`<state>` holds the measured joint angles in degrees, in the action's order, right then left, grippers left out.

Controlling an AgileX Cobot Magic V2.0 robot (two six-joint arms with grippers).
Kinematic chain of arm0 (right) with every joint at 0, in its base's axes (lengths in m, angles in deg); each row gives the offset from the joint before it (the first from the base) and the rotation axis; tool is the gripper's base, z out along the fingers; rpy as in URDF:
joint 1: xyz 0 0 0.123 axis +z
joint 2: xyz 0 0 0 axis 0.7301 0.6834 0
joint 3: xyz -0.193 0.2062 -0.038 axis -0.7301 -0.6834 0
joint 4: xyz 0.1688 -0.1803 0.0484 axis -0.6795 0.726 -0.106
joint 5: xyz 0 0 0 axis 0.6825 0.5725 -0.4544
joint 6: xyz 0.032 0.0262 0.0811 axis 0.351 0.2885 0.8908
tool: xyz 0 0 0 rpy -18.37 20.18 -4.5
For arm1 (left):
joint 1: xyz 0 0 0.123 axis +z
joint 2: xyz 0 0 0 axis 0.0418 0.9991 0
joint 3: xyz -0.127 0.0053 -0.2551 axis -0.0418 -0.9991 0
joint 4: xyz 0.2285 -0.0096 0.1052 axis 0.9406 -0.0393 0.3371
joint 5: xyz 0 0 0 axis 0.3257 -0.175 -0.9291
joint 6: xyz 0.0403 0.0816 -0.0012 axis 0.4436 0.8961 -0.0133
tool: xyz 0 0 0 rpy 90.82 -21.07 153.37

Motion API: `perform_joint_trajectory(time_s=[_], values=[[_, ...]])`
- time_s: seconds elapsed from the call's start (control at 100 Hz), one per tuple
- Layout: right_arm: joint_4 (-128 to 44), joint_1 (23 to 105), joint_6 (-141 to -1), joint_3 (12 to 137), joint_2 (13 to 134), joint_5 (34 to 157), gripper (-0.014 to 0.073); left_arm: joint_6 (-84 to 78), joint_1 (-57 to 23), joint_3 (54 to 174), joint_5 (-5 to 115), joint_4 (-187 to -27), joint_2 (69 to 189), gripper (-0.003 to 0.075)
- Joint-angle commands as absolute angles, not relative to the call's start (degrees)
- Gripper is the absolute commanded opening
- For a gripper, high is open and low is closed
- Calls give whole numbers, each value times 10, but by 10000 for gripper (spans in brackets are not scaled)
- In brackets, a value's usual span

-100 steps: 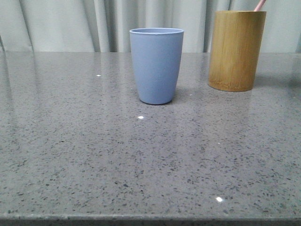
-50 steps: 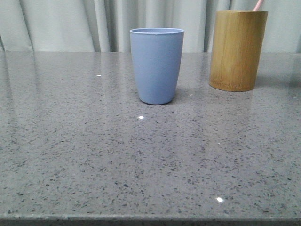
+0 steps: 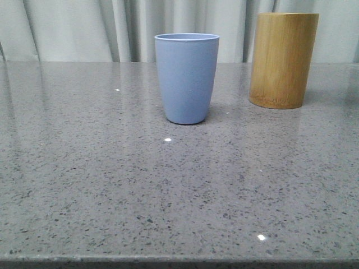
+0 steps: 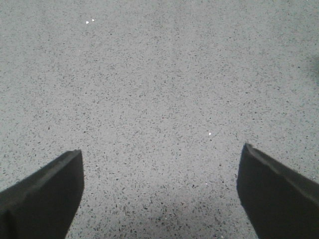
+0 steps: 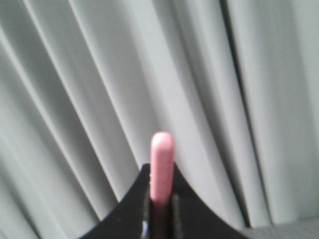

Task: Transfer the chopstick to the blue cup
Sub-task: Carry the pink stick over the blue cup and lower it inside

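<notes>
The blue cup [image 3: 187, 77] stands upright near the middle of the grey table in the front view. In the right wrist view my right gripper [image 5: 160, 191] is shut on the pale pink chopstick [image 5: 162, 164], whose rounded end sticks out past the black fingertips, with pale curtain behind it. Through the left wrist camera my left gripper [image 4: 159, 184] is open, its two dark fingers [image 4: 45, 194] wide apart over bare speckled tabletop with nothing between them.
A tall tan bamboo holder [image 3: 283, 60] stands to the right of the blue cup, near the table's back edge. Pale curtains [image 3: 84, 28] hang behind the grey speckled table [image 3: 168, 190].
The pink chopstick tip that stuck up above the bamboo holder's rim has risen out of the top of the front view. The cup and the holder stay put.
</notes>
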<state>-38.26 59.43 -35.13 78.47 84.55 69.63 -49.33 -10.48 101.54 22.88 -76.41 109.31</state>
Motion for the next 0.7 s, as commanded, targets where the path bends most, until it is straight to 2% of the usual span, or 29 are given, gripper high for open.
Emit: perform_joint_trajectory(time_s=[0.0, 0.4, 0.69], values=[[-370, 610, -359, 827, 820, 691, -60, -500, -103, 1030, 272, -761, 1092, 597], [-334, 747, -360, 836, 858, 729, -60, -500, -103, 1030, 272, -761, 1092, 597], [-325, 776, -360, 835, 942, 730, -60, -500, -103, 1030, 272, -761, 1092, 597]])
